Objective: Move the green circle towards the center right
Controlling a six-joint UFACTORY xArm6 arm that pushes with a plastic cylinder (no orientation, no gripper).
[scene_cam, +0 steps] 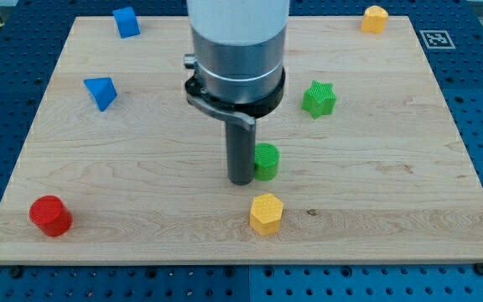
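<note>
Even, bright overhead light falls on the pale wooden tabletop point(141, 210), leaving no strong glare on the grain. Shadows are short and soft: a faint dark patch hugs the base of the red cylinder block point(50, 216) and of the yellow hexagonal block point(267, 213). The grey metal arm housing point(237, 46) at 12 o'clock shows mild sheen. Focus is sharp throughout, with no visible edge distortion.

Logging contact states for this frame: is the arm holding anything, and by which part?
Nothing is held. My tip only stands against the left side of the small green circle block, ready to push.
</note>
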